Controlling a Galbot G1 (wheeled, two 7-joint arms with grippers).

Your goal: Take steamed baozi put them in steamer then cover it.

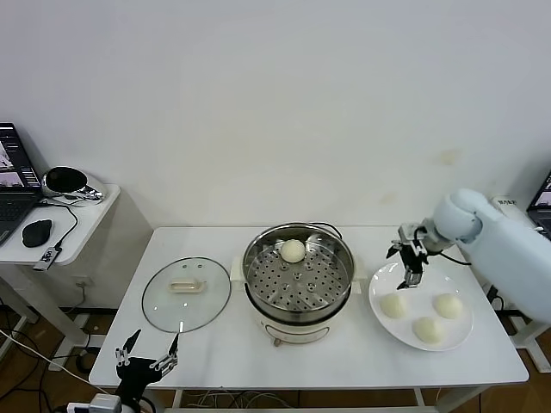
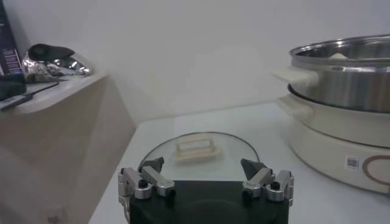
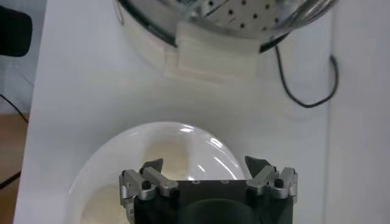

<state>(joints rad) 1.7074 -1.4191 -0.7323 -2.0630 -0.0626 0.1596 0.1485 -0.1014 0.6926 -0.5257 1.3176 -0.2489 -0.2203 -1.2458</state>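
One cream-white bun point(image 1: 293, 250) inside open steel steamer point(image 1: 299, 301); three buns point(image 1: 393, 305) on plate; glass cover point(image 1: 186, 293) flat beside steamer.

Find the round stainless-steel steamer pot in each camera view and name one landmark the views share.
Head view: round stainless-steel steamer pot at table centre.
Left wrist view: its wall at the picture's right edge.
Right wrist view: its perforated tray and rim along the top edge.
Shared landmark: the cream-white side handle.

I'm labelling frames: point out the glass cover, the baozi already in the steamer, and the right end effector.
cover point(image 1: 187, 293): head view, on the glass beside its cream handle.
baozi in the steamer point(image 1: 293, 250): head view, on the bun's top.
right end effector point(image 1: 407, 277): head view, between its fingertips, over the plate.
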